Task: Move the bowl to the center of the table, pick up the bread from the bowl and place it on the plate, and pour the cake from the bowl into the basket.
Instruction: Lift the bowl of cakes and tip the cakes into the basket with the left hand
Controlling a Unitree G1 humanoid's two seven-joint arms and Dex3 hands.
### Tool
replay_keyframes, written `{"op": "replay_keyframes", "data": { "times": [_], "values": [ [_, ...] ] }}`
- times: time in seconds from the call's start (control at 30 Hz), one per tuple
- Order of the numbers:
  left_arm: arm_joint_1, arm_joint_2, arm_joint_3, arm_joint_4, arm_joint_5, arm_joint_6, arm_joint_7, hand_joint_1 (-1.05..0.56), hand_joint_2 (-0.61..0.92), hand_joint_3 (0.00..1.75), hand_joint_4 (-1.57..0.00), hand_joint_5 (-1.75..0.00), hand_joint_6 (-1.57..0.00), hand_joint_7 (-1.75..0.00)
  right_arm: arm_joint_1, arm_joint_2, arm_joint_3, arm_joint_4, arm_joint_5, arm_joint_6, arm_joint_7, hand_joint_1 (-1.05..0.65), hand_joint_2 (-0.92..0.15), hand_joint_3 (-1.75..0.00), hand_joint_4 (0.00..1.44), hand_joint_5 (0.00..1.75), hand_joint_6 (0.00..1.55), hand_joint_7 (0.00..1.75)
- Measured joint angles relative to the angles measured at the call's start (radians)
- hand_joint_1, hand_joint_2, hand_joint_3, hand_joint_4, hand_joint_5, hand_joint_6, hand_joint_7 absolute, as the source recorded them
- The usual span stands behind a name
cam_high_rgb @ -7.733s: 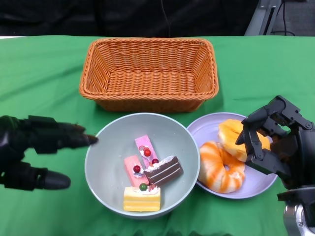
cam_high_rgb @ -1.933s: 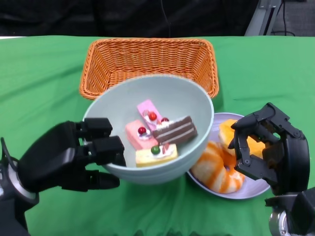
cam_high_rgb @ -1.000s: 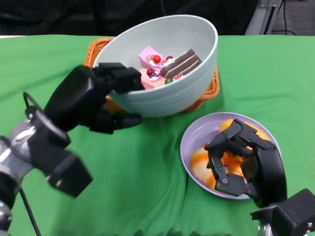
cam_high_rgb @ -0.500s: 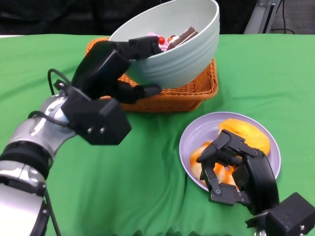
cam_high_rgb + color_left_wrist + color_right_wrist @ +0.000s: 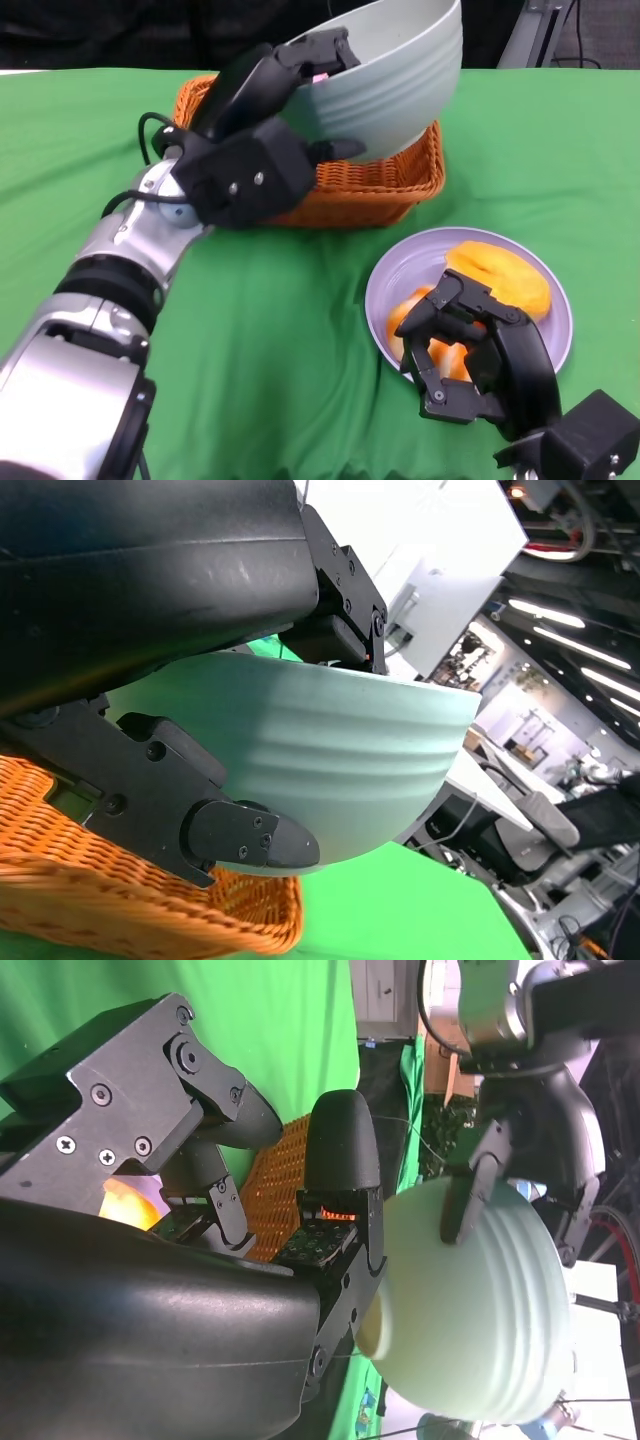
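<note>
Green cloth covers the table. At the far side, the wicker basket sits under the tilted pale bowl, gripped at its rim by the left hand. Near right, bread lies on the plate, the right hand curled over it; whether it grasps, I cannot tell.

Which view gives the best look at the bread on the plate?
The head view: both pieces of bread lie in the plate, partly behind the right robot hand. The right wrist view shows only an orange sliver between the fingers; the left wrist view shows none.
</note>
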Motion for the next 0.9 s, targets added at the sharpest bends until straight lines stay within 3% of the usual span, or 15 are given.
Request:
{"op": "replay_keyframes", "data": {
  "times": [0.3,0.67,0.9],
  "values": [
    [-0.043,-0.088,0.094,0.022,-0.141,0.110,-0.113,-0.27,0.92,0.51,-0.78,-1.75,-0.58,-1.61,-0.021,-0.001,-0.003,0.053,-0.011,-0.024,-0.009,-0.08,-0.46,-1.15,0.77,1.75,0.69,1.41],
    [-0.058,-0.183,0.296,0.022,-0.402,0.300,-0.271,-0.26,0.92,0.46,-0.63,-1.75,-0.55,-1.61,-0.042,-0.001,-0.004,0.087,-0.009,-0.038,-0.012,-0.07,-0.48,-1.12,0.78,1.73,0.69,1.43],
    [-0.091,-0.217,0.447,0.022,-0.592,0.484,-0.345,-0.22,0.91,0.47,-0.65,-1.75,-0.59,-1.62,-0.043,-0.001,-0.003,0.101,-0.012,-0.047,-0.015,-0.07,-0.48,-1.12,0.77,1.74,0.68,1.43]
  ]
}}
